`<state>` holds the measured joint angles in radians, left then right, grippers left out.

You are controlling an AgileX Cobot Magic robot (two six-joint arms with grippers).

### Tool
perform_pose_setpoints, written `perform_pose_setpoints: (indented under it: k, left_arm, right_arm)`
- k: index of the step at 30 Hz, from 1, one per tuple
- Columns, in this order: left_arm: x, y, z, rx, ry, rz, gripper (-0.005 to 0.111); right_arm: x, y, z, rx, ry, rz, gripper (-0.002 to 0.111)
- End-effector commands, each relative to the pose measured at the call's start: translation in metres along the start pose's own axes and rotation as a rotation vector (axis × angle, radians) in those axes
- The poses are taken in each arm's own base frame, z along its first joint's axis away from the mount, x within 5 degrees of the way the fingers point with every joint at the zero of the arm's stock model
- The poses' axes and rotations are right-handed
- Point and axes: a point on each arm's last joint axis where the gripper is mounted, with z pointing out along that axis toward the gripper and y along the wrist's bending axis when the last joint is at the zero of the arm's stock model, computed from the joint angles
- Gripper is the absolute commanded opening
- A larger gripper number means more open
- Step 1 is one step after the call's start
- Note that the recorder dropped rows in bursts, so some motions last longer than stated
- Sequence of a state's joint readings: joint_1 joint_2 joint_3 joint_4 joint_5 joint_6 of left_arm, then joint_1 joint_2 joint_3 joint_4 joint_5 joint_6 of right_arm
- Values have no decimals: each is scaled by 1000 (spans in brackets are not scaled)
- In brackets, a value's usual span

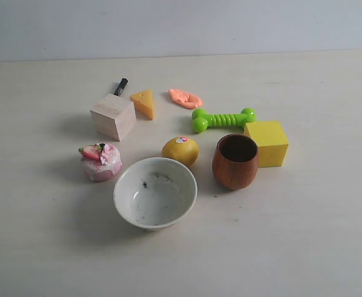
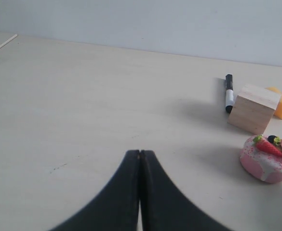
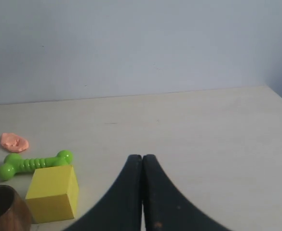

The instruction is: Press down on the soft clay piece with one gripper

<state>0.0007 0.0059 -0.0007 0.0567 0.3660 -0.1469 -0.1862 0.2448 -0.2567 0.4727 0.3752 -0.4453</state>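
Presently on the pale table [image 1: 304, 247]: ten items, listed as seen from the exterior view.

1. Soft clay piece [image 1: 184, 98]: flat salmon-orange blob, lumpy, at the far side of the group. It lies on the table between the cheese wedge [image 1: 143, 103] and the green bone toy [image 1: 223, 119], near both but apart from each.
2. Wooden cube [image 1: 113, 116]: just beside the cheese wedge, on its left.
3. Black marker [image 1: 120, 86]: behind the wooden cube, partly hidden by it.
4. Yellow cube [image 1: 266, 143]: just beside the right end of the bone toy.
5. Brown cup [image 1: 235, 161]: upright, in front of the bone toy and close against the yellow cube.
6. Yellow fruit [image 1: 181, 150]: round, with a small sticker on top, left of the cup.
7. White bowl [image 1: 155, 192]: upright, nearest the camera, with dark specks inside.
8. Pink cake [image 1: 101, 161]: strawberry on top, left of the bowl.

Tools:
- Left gripper [image 2: 140, 153]: fingers pressed together, holding nothing, over bare table, well apart from the clay.
- Right gripper [image 3: 142, 156]: fingers pressed together, holding nothing. The clay lies well apart, beyond the bone toy and yellow cube.
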Motion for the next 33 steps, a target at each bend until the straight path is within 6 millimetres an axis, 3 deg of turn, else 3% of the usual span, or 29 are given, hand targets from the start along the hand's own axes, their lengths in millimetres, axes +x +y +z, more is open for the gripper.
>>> perform_pose_setpoints:
  k: [1,11,24,33]
  left_arm:
    - [-1,0,0,1,-12,-8,0]
    - [-1,0,0,1,-12,-8,0]
    - [-1,0,0,1,-12,-8,0]
    - [-1,0,0,1,-12,-8,0]
  right_arm:
    - [9,-5,-3,63,0,62,0]
    - [12,-7,-10,94,-47,56,0]
    - [68,-12,-1,131,-57,126,0]
    - [68,-10,-1,81,-46,58,0]
